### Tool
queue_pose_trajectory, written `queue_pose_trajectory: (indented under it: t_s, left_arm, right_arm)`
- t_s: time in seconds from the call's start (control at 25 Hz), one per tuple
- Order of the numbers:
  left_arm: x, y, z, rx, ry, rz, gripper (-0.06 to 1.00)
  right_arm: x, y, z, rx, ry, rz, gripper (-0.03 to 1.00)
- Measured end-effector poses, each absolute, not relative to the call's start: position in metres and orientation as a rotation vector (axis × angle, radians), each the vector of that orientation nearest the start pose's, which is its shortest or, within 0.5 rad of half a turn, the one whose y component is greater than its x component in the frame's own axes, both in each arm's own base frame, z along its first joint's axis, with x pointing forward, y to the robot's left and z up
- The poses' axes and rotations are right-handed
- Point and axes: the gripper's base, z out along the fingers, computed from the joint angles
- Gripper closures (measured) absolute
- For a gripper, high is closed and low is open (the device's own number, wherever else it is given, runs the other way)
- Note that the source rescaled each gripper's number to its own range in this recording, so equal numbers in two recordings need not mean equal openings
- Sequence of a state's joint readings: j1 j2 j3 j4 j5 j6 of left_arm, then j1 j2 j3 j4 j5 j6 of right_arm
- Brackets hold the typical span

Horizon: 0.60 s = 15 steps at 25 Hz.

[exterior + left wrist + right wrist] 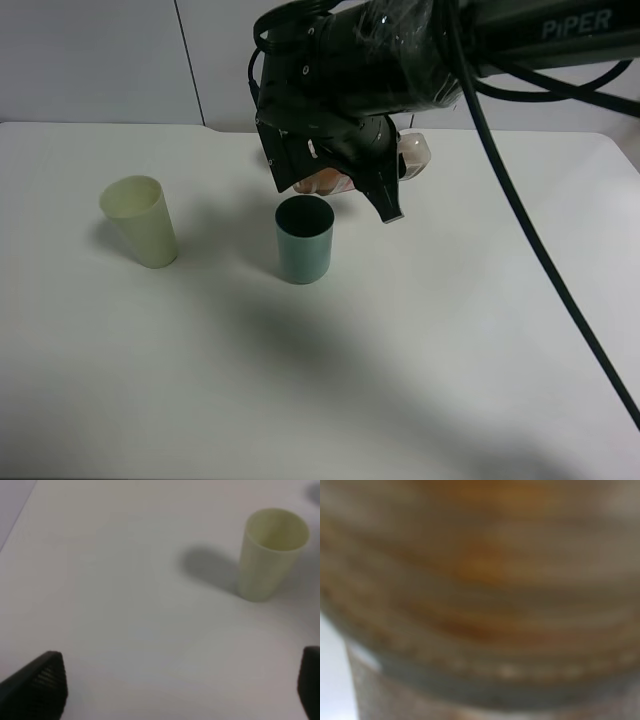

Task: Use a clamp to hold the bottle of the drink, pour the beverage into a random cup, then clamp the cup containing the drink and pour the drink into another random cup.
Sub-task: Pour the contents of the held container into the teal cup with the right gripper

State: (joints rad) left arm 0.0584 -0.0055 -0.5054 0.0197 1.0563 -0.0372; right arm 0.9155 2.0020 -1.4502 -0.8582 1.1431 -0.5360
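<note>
Pouring, first step: right gripper (pixel 345 185) clamped on the bottle (pixel 322 182), tilted at 12 o'clock of the teal cup (pixel 304 245). Its beverage (pixel 480 565) is amber and translucent behind ribbed clear plastic. Next: bring mouth over rim, tip gently. Pale yellow-green cup (pixel 143 225), smooth and tapered, stands at 9 o'clock. Left gripper (pixel 175 685) gapes empty.

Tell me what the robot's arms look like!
The right arm is chunky, shiny black, with white PiPER lettering and thin black cables trailing off it. The right fingers are black and pointed. The left fingers are black too, with ribbed surfaces.
</note>
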Motion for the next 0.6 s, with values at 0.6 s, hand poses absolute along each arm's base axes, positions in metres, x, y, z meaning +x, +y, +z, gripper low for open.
queue_pose_trajectory:
  t_s: [0.6]
  left_arm:
    - [-0.0063,0.0012,0.2791,-0.098,2.027,0.037,0.18]
  right_arm:
    - [0.2840,0.2815,0.2095,-2.259,1.648,-1.219,0.95]
